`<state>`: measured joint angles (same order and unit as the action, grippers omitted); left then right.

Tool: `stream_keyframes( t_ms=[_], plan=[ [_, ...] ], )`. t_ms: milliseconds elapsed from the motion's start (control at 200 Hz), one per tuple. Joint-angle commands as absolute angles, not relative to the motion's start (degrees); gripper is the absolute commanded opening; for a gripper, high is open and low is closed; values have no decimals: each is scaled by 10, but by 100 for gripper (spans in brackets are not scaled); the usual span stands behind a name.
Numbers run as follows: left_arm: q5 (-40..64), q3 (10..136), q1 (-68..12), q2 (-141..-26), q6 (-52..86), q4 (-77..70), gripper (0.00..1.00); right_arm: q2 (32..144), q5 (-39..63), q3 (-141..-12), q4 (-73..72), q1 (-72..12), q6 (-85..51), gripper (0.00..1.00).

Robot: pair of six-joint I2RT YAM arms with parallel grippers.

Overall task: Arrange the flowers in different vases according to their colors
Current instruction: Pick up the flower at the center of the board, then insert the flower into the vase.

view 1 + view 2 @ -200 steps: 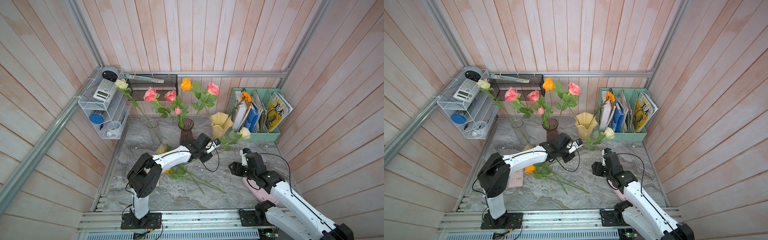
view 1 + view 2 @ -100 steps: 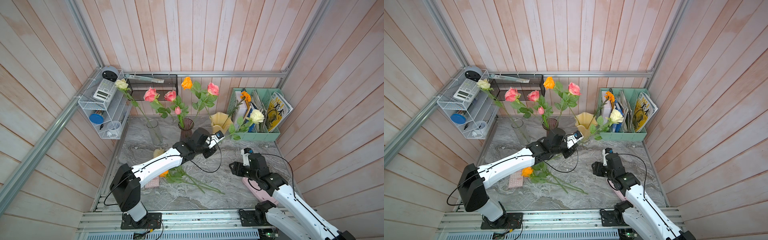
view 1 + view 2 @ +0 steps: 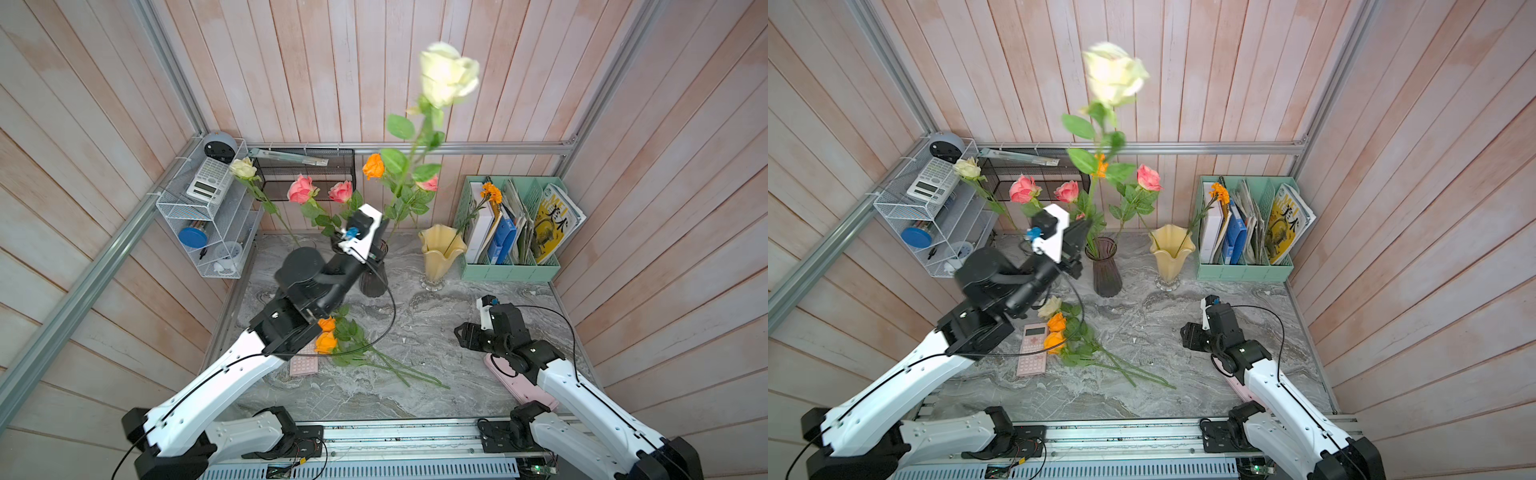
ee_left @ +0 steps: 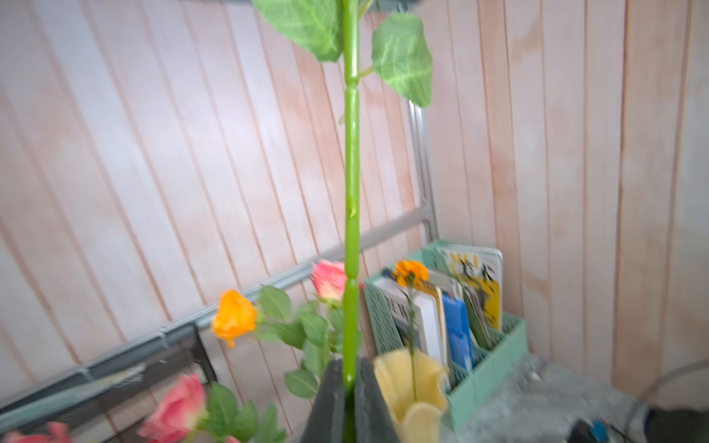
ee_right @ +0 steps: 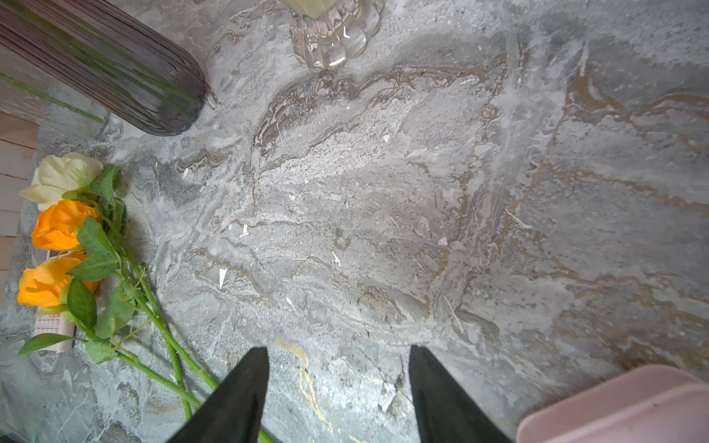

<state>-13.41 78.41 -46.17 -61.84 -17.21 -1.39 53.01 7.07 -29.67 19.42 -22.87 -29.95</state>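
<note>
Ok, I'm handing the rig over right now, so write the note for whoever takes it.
Left gripper: shut on the held rose, a white one, upright by the purple vase.
Right gripper: open, empty, over bare table.
Done: one white rose in the clear vase; pink roses in the purple vase; one small orange flower in the yellow vase.
Left: held rose into the clear vase; then the loose white rose and two loose orange roses lying on the table. A tall orange rose seems to stand with the pinks; probably move it.
</note>
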Motion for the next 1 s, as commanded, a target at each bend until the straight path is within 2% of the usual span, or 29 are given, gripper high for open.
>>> stream_keyframes(
  t_ms=[0,230,370,505,755,995],
  plan=[
    [-213,752,-410,-568,-195,-90,0,555,86,-295,158,-227,-295,64],
    [-249,685,-234,-520,-139,-210,0,605,103,-313,140,-227,-294,64],
    [-199,675,-109,-556,-18,-233,0,626,106,-325,136,-227,-292,64],
    [-102,654,18,-605,156,-282,0,645,108,-335,135,-227,-291,64],
    [-41,633,48,-684,232,-366,0,684,109,-349,128,-226,-283,64],
    [-13,616,49,-728,238,-401,0,732,120,-370,122,-227,-277,64]
  ],
)
